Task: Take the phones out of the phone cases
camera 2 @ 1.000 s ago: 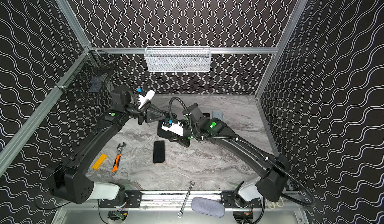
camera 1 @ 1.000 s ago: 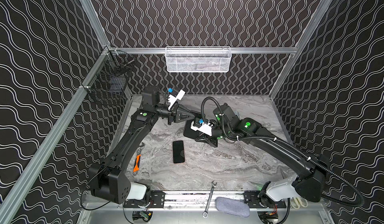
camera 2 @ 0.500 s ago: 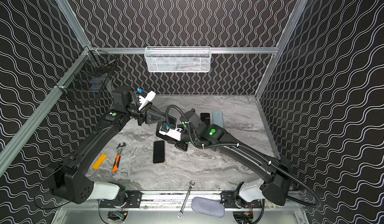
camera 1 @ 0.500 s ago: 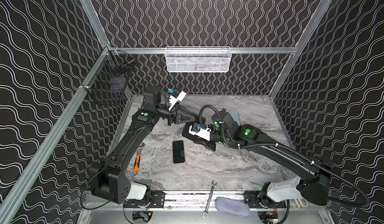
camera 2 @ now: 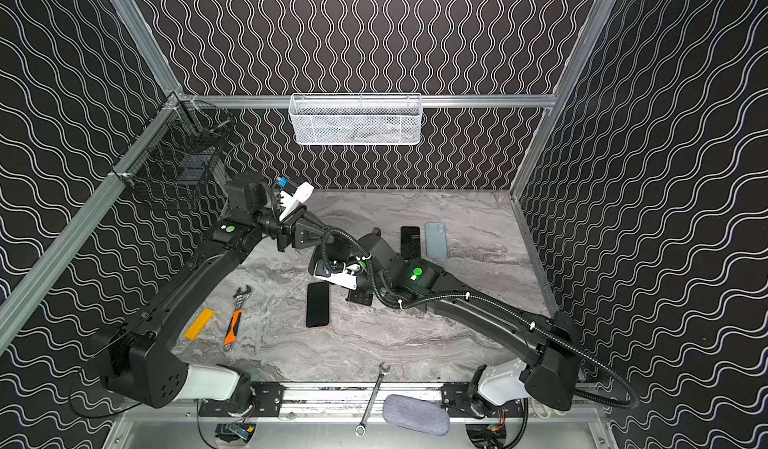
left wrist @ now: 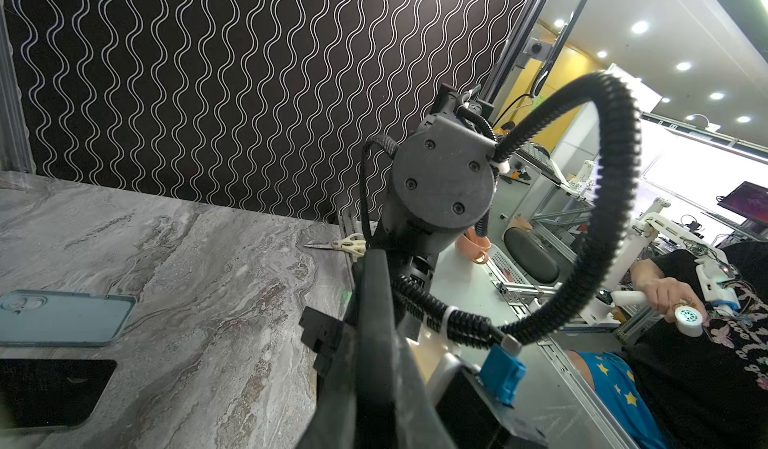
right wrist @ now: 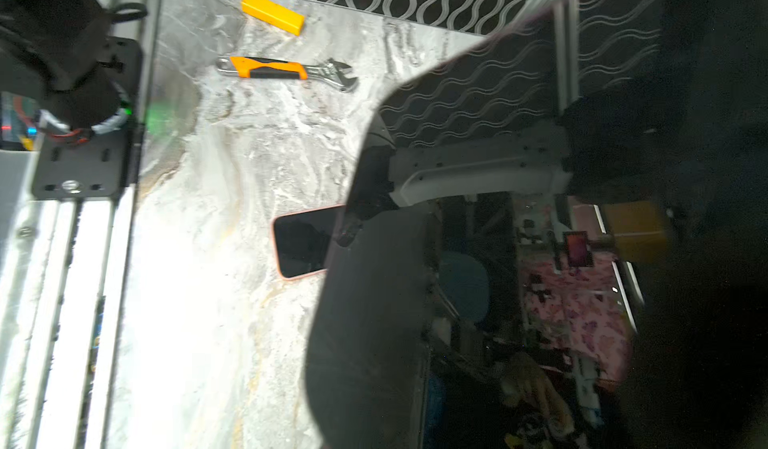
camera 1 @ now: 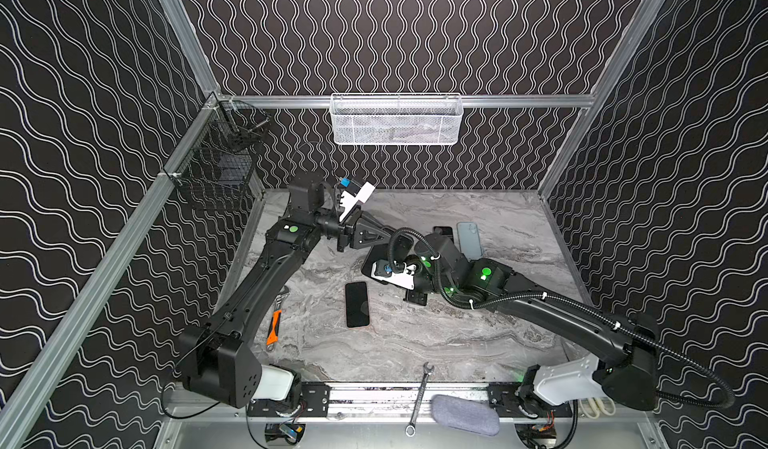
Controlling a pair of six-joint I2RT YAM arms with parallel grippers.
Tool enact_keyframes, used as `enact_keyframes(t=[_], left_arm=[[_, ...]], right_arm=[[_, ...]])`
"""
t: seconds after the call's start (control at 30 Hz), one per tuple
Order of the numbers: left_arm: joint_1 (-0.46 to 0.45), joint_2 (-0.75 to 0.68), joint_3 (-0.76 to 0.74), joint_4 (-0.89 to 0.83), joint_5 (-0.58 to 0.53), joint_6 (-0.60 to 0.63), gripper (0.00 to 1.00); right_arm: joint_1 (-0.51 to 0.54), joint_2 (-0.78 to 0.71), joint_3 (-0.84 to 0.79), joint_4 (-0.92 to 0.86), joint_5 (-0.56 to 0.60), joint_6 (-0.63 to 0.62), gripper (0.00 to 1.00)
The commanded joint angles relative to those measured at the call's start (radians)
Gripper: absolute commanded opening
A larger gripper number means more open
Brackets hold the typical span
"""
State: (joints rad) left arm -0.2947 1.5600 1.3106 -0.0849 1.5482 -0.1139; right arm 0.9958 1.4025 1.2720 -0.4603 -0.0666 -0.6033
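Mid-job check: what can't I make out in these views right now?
- Left tool tip and any grip: in both top views, covered by the right arm's black ribbed cable.
- Black glossy slab, phone or case: right wrist view, blurred, cut off.
- Right tool: under its own wrist in both top views.

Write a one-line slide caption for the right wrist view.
A pink-rimmed phone lies flat on the marble table, with an orange-handled wrench and a yellow block nearby.
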Motion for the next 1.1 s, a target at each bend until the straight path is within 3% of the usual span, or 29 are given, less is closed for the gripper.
enact_keyframes(t=[0.0, 0.2, 0.27, 0.53, 1.07], left_arm=[[0.0, 0.009, 0.009, 0.028, 0.032, -0.012, 0.0], [0.0, 0.021, 0.018, 0.028, 0.031, -0.015, 0.0], [-0.001, 0.02, 0.016, 0.029, 0.026, -0.014, 0.0], [0.0, 0.021, 0.021, 0.028, 0.016, -0.018, 0.0], [-0.001, 0.005, 0.015, 0.027, 0.012, -0.031, 0.0]], right_arm=[[-0.004, -0.012, 0.007, 0.022, 0.014, -0.032, 0.1], [-0.042, 0.028, 0.117, -0.203, -0.179, -0.004, 0.4], [-0.043, 0.039, 0.133, -0.253, -0.231, 0.003, 0.45], [-0.043, 0.105, 0.194, -0.333, -0.395, 0.073, 0.44], [-0.08, 0.028, 0.077, -0.043, -0.317, 0.222, 0.42]])
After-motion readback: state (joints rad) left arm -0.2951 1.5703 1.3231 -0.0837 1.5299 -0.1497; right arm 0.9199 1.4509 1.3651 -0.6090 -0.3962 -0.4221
